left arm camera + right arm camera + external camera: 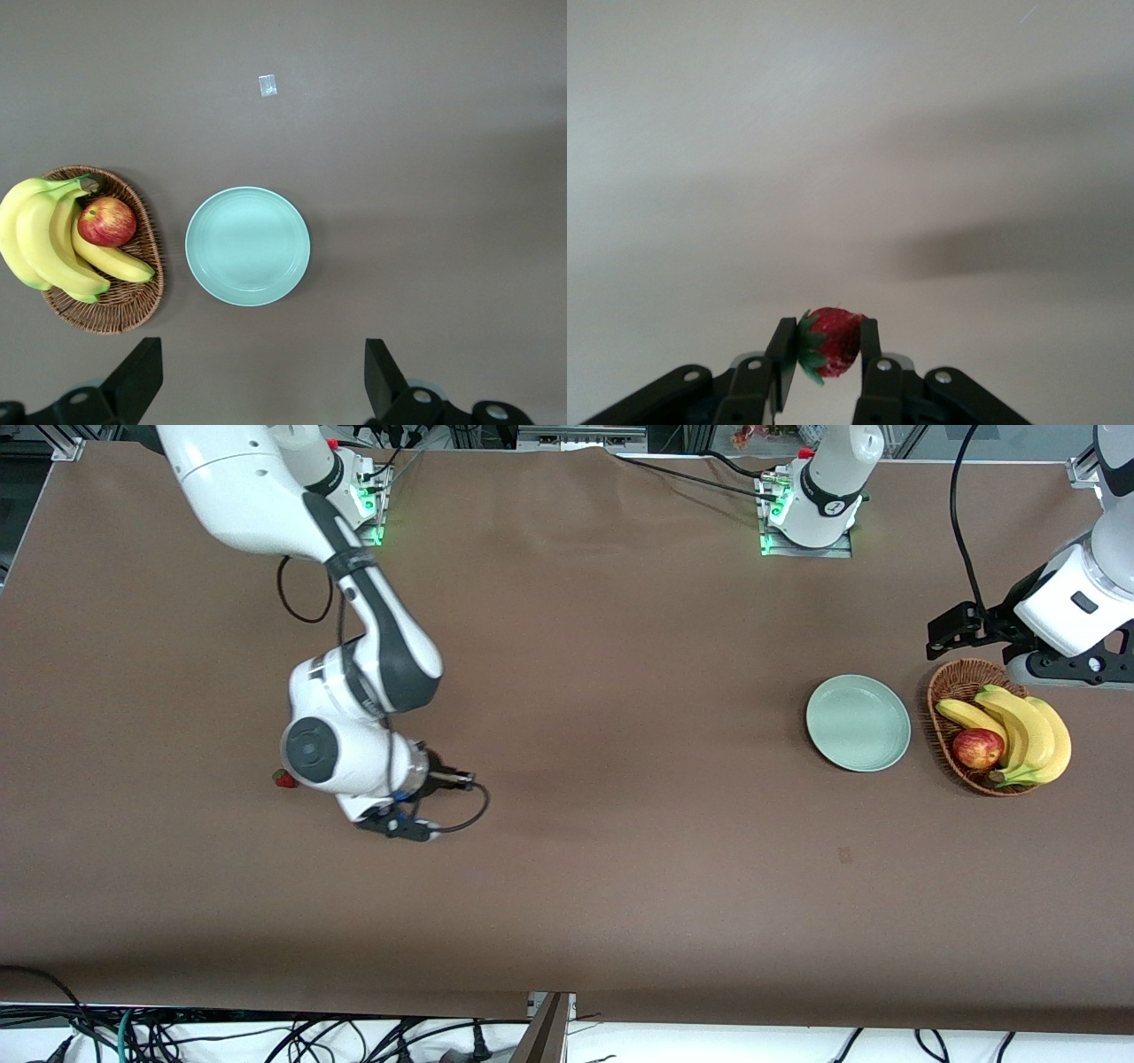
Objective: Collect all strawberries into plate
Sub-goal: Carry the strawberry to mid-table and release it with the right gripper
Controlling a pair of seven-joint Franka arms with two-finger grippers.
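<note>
My right gripper point(827, 329) is shut on one strawberry point(833, 343), red with a green cap, held between its two fingers just above the brown table. In the front view another strawberry point(284, 779) peeks out from under the right wrist, toward the right arm's end of the table. No other strawberries are in view. The mint-green plate point(858, 722) lies empty beside the basket toward the left arm's end; it also shows in the left wrist view point(248, 246). My left gripper point(261, 381) is open and empty, held high by the basket and plate.
A wicker basket point(941, 691) with bananas point(1028, 731) and a red-yellow apple point(977, 747) stands beside the plate; it also shows in the left wrist view point(115, 314). A small mark point(844, 855) lies on the table nearer the front camera than the plate.
</note>
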